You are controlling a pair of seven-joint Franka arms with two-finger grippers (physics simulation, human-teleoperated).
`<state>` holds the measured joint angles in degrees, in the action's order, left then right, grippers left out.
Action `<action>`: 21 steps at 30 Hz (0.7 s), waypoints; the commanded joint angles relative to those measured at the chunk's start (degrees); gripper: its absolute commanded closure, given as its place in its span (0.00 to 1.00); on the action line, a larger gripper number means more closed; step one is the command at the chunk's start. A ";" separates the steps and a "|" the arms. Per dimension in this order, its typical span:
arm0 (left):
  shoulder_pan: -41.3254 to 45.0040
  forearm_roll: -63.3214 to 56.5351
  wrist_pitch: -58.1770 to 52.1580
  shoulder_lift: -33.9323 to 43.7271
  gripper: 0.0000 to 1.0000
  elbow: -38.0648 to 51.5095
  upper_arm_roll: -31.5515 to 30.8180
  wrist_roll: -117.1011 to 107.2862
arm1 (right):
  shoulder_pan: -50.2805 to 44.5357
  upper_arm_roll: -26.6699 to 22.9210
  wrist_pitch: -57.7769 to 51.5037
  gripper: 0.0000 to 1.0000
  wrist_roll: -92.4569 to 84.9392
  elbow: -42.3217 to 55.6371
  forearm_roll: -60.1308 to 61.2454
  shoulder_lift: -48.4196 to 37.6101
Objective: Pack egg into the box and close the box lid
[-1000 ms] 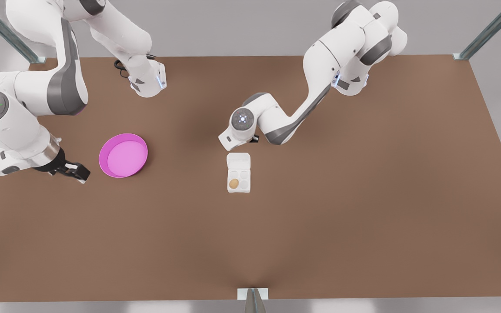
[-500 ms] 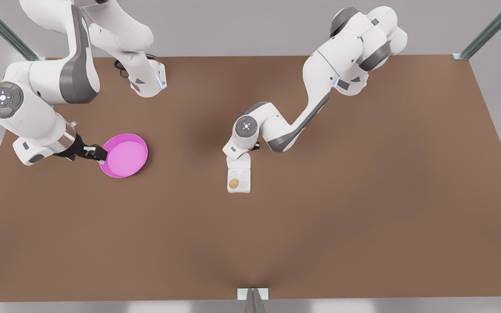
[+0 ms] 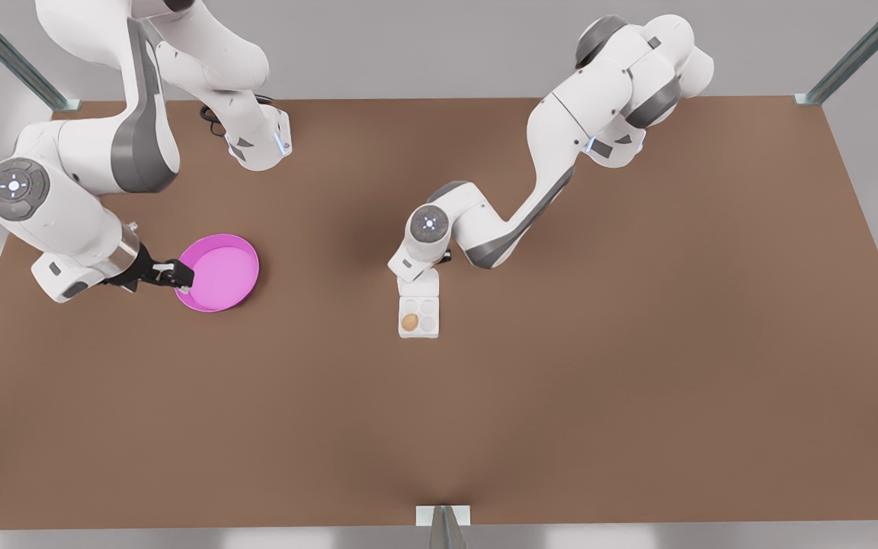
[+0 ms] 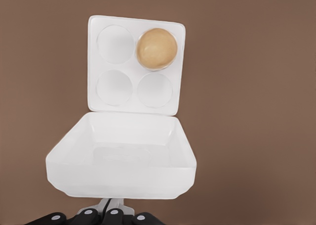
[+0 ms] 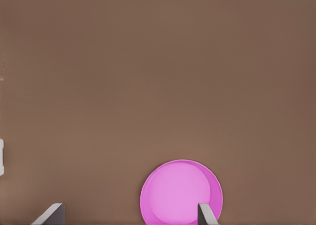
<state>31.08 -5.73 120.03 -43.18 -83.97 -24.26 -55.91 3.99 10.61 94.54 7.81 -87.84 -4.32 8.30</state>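
- Egg [image 4: 156, 48] sits in one cup of the box [image 3: 418, 318], the cup nearest the surface's [image 3: 637, 381] near edge on the front view's left; the other three cups look empty.
- Box stands about midway across the surface, nearer the far edge than the near one, and well apart from the pink dish [image 3: 218, 272] toward the front view's left edge.
- Box lid [image 4: 121, 158] is open, tipped up from the hinge on the far side of the cup tray. So the packing step looks done and the closing step is in hand (a judgement from how things lie).
- Left end effector [image 4: 109, 204] is at the lid's free edge, on the far side of the box; whether its fingers are apart or together I cannot tell.
- Next move, as I judge it: carry the lid's free edge up and over the hinge toward the near edge, then press it flat on the tray without shoving the light carton along.
- Right end effector [image 3: 178, 276] hovers at the dish's rim with its fingers [image 5: 206, 214] apart, holding nothing; that arm waits.
- Carton with its lid runs long from the far edge toward the near edge, tray end nearest. The egg shows almost round from above, so its long axis probably stands upright in the cup.
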 commanded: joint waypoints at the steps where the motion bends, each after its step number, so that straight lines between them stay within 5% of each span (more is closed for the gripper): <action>1: -0.14 0.01 0.20 -0.07 0.79 0.57 0.00 3.09 | 0.06 0.03 0.38 0.00 -3.07 0.13 0.02 0.05; 18: -2.51 1.07 0.38 -8.86 0.79 16.65 0.27 4.15 | -0.12 0.29 0.38 0.00 -2.89 0.22 0.54 0.22; 19: -4.17 1.59 -2.15 -8.33 0.79 17.44 0.18 4.94 | -0.12 0.29 0.38 0.00 -2.89 0.22 0.54 0.22; 21: -10.77 1.24 -30.44 -3.76 0.79 28.15 0.18 6.52 | -0.12 0.29 0.38 0.00 -2.89 0.22 0.54 0.22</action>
<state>21.63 -4.90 111.20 -47.54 -58.93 -24.05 -53.08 3.86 10.87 94.93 5.82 -87.66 -3.83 8.59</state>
